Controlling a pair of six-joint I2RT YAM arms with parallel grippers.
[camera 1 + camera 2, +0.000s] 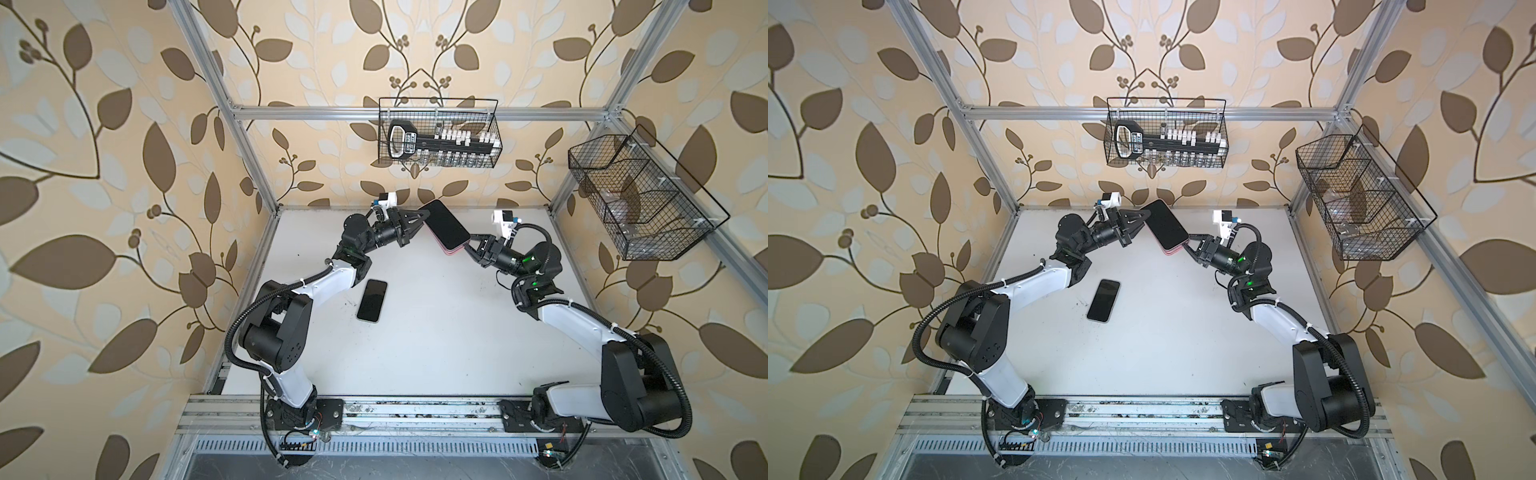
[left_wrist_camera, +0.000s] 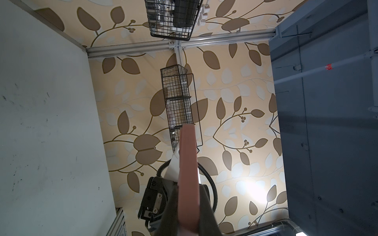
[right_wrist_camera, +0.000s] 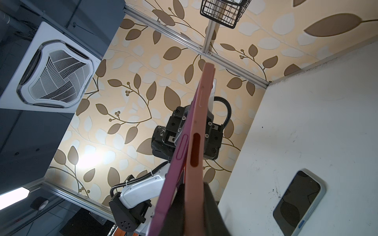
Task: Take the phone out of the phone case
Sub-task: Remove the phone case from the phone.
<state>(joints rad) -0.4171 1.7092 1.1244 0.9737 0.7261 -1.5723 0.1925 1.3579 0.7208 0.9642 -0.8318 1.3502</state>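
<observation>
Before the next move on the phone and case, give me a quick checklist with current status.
1. Left gripper shut on one end of the phone case: ok.
2. Right gripper shut on the opposite end: ok.
3. Gap showing between phone edge and case, right wrist view: ok.
4. Phone fully out of case: not ok.
5. Phone loose at the left gripper's end: cannot tell.
6. Second phone flat on table, apart from the held one: ok.

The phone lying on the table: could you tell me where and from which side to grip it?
I would pinch the phone across its long edges near the middle, straight down from above: it lies flat, screen up, with bare table beside both edges.
</observation>
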